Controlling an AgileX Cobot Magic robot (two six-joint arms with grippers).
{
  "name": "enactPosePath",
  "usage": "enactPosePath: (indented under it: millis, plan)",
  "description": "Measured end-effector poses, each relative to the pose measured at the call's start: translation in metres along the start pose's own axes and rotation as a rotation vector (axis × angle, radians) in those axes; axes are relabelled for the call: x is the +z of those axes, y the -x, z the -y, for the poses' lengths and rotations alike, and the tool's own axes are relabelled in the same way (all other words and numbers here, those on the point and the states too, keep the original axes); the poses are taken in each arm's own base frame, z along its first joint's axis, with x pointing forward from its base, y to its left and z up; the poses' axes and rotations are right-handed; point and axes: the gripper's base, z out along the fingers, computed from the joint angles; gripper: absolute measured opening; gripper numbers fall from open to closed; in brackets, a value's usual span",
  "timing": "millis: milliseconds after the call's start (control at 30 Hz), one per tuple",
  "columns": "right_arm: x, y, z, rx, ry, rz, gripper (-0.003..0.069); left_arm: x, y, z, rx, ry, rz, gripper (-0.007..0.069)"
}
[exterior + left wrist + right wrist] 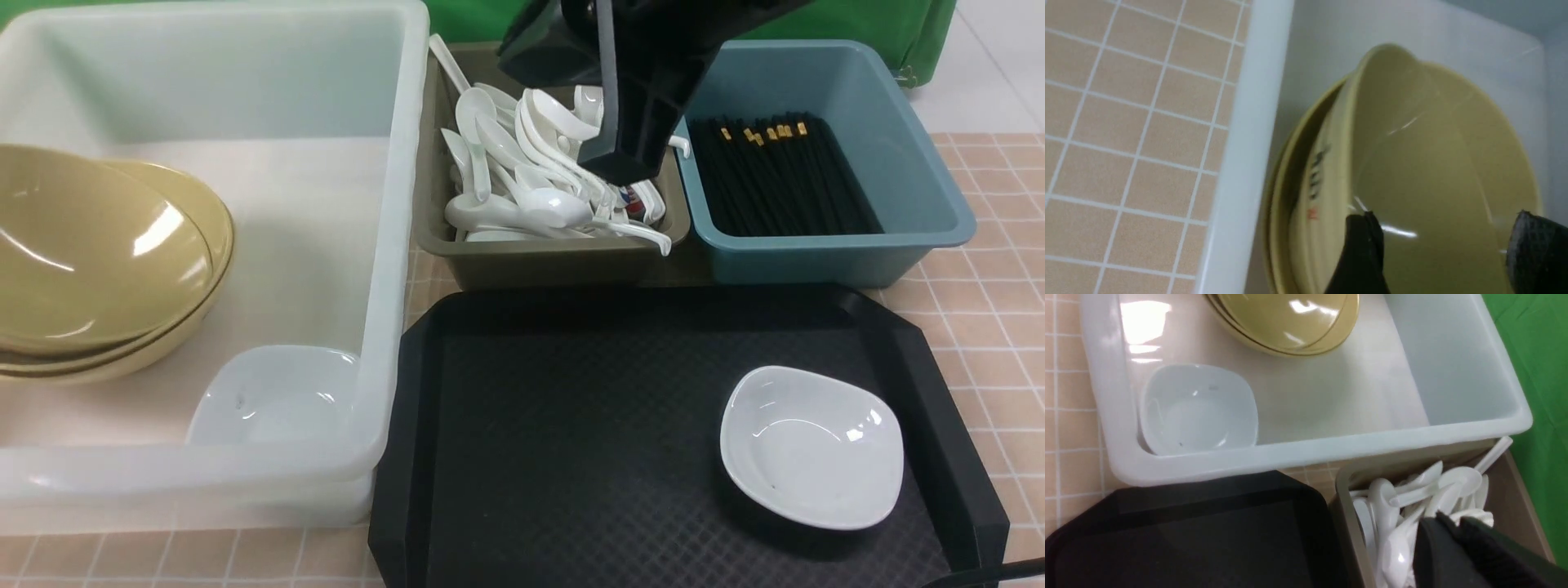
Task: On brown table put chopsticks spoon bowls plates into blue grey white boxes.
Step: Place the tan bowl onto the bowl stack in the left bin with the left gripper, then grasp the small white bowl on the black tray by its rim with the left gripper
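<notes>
One white dish (812, 445) on black tray (571, 449), near, right side. Left gripper (1443, 216) spread wide over yellow bowls (1433, 155) in white box (1249, 163). Farther, right gripper (620, 167) pressed together, empty-looking, over spoons (531, 204); dish lies nearer and rightward of it: right arm closer.

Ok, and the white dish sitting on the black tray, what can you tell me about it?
The white dish is a small, shallow bowl with a rounded-square outline. It is glossy, like ceramic or melamine, with light glinting off its inside. It is empty and sits upright on the black tray, in the tray's near right part, close to the right rim but apart from it. Nothing but the tray touches it. Only the front view shows it.
</notes>
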Motion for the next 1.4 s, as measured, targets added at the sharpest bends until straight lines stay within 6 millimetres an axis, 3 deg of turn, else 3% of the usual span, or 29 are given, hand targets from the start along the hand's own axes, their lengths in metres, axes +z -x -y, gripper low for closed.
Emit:
enactPosePath:
  millis: [33, 67, 100, 133, 233, 333, 367, 400, 467, 500, 533, 600, 667, 700, 800, 933, 1067, 1267, 1400]
  plan:
    - [0.000, -0.001, 0.001, 0.003, -0.009, -0.008, 0.0099, -0.008, 0.005, 0.004, -0.006, -0.002, 0.002, 0.0418]
    - [0.000, -0.003, 0.003, 0.015, -0.033, -0.032, 0.0099, -0.027, 0.016, 0.015, 0.004, -0.005, 0.018, 0.0414]
    - [0.000, -0.003, 0.003, 0.020, -0.033, -0.032, 0.0099, -0.029, 0.017, 0.015, 0.003, -0.006, 0.019, 0.0414]
    - [0.000, -0.005, 0.005, 0.036, -0.051, -0.058, 0.0101, -0.048, 0.025, 0.029, 0.026, 0.003, 0.052, 0.0384]
    - [-0.001, -0.010, 0.007, 0.071, -0.077, -0.111, 0.0103, -0.071, 0.033, 0.059, 0.098, 0.002, 0.105, 0.0314]
    - [-0.002, -0.016, 0.008, 0.108, -0.086, -0.159, 0.0106, -0.077, 0.032, 0.090, 0.174, -0.032, 0.110, 0.0233]
    - [-0.003, -0.023, 0.012, 0.160, -0.090, -0.201, 0.0106, -0.073, 0.029, 0.119, 0.251, -0.084, 0.088, 0.0158]
    - [-0.003, -0.023, 0.012, 0.164, -0.088, -0.205, 0.0106, -0.072, 0.029, 0.122, 0.260, -0.091, 0.085, 0.0150]
    - [-0.005, -0.039, 0.023, 0.261, -0.104, -0.284, 0.0107, -0.051, 0.020, 0.170, 0.394, -0.203, 0.015, 0.0040]
    - [-0.006, -0.047, 0.028, 0.301, -0.115, -0.314, 0.0108, -0.042, 0.014, 0.184, 0.439, -0.241, -0.016, 0.0022]
    - [-0.007, -0.048, 0.029, 0.310, -0.118, -0.319, 0.0108, -0.038, 0.013, 0.187, 0.449, -0.251, -0.026, 0.0019]
    - [-0.008, -0.069, 0.039, 0.409, -0.155, -0.376, 0.0111, -0.006, -0.009, 0.234, 0.592, -0.383, -0.135, 0.0001]
    - [-0.009, -0.081, 0.040, 0.459, -0.172, -0.411, 0.0112, 0.015, -0.025, 0.263, 0.690, -0.468, -0.204, 0.0001]
    - [-0.011, -0.088, 0.039, 0.485, -0.178, -0.427, 0.0114, 0.033, -0.039, 0.287, 0.763, -0.540, -0.260, 0.0001]
    - [-0.022, -0.101, 0.025, 0.520, -0.176, -0.447, 0.0118, 0.065, -0.073, 0.333, 0.905, -0.678, -0.348, 0.0001]
    - [-0.040, -0.113, 0.007, 0.568, -0.192, -0.422, 0.0121, 0.088, -0.106, 0.374, 1.009, -0.732, -0.420, 0.0001]
    - [-0.066, -0.132, -0.018, 0.619, -0.214, -0.399, 0.0124, 0.104, -0.133, 0.416, 1.117, -0.620, -0.426, 0.0001]
    - [-0.079, -0.159, -0.045, 0.671, -0.230, -0.436, 0.0129, 0.130, -0.162, 0.454, 1.112, -0.421, -0.411, 0.0006]
    - [-0.075, -0.173, -0.056, 0.683, -0.226, -0.482, 0.0129, 0.147, -0.172, 0.460, 1.084, -0.405, -0.428, 0.0030]
